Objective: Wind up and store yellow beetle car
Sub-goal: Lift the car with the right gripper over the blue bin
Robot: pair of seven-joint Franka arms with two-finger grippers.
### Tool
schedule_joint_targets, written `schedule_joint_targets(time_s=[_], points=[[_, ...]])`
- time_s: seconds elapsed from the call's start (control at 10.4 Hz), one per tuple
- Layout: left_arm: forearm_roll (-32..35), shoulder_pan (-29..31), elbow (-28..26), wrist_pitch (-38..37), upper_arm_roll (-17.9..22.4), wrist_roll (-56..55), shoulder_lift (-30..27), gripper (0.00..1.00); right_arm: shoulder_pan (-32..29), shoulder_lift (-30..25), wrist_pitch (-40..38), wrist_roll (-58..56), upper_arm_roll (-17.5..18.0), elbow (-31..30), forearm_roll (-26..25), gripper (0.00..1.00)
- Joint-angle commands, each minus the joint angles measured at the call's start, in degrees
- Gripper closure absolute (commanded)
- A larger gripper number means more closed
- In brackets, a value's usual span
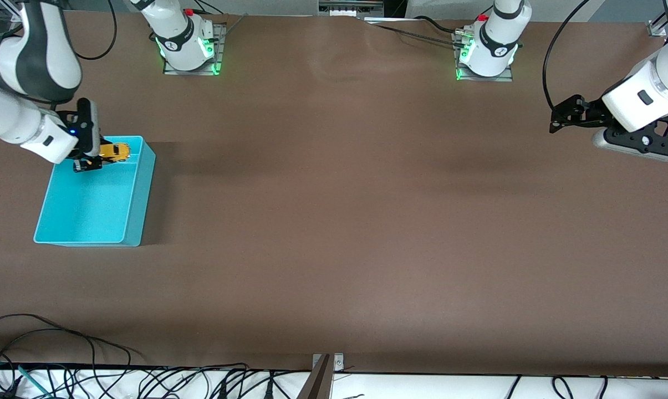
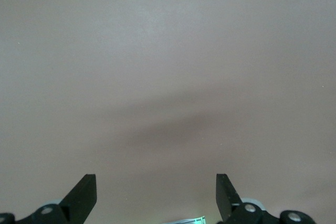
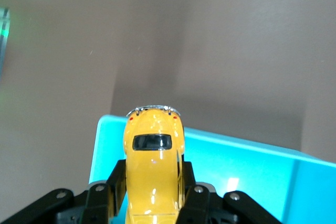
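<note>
So the yellow beetle car (image 1: pixel 115 151) is up in the air, pinched by its sides in the right gripper (image 1: pixel 90 162) over the corner of the turquoise bin (image 1: pixel 135 213) that sits toward the right arm's end of the tabletop. Glossy yellow-orange rounded body, dark window, chrome bumper (wheels are hidden), sticking out level past the fingertips.

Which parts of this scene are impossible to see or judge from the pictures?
- Yellow beetle car: its wheels and underside are hidden by the right gripper in the right wrist view; in the front view it is too small for detail.
- Turquoise bin: one corner is covered by the right arm.
</note>
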Motion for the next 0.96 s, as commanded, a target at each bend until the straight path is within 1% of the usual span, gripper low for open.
schedule_joint_targets(time_s=[0.0,0.1,0.29,0.38,0.58,0.86], points=[[-1.47,-0.65,2.16,-0.33,0.34,-0.83,1.21,0.0,-5.64,2.58,-0.3,-12.64,1.08,0.79,-0.85,1.0],[-1.64,-0.65,2.08,0.71,0.34,-0.83,1.21,0.0,-7.49,4.33,1.97,-17.39,1.25,0.79,-3.03,1.0],[-1.91,-0.04,2.16,1.34,0.43,-0.83,1.65,0.0,-9.69,6.54,6.19,-24.0,1.26,0.27,-5.85,1.0],[-1.82,0.05,2.08,1.34,0.43,-0.83,1.65,0.0,-10.49,7.16,7.43,-25.42,2.04,-0.35,-6.73,1.0],[-1.91,0.22,2.08,1.16,0.43,-0.75,1.56,0.0,-13.65,7.69,11.02,-27.27,5.11,-2.28,-9.89,1.0],[-1.91,0.22,2.08,0.99,0.43,-0.83,1.56,0.0,-15.85,9.71,18.48,-33.94,5.21,-6.76,-10.17,1.0]])
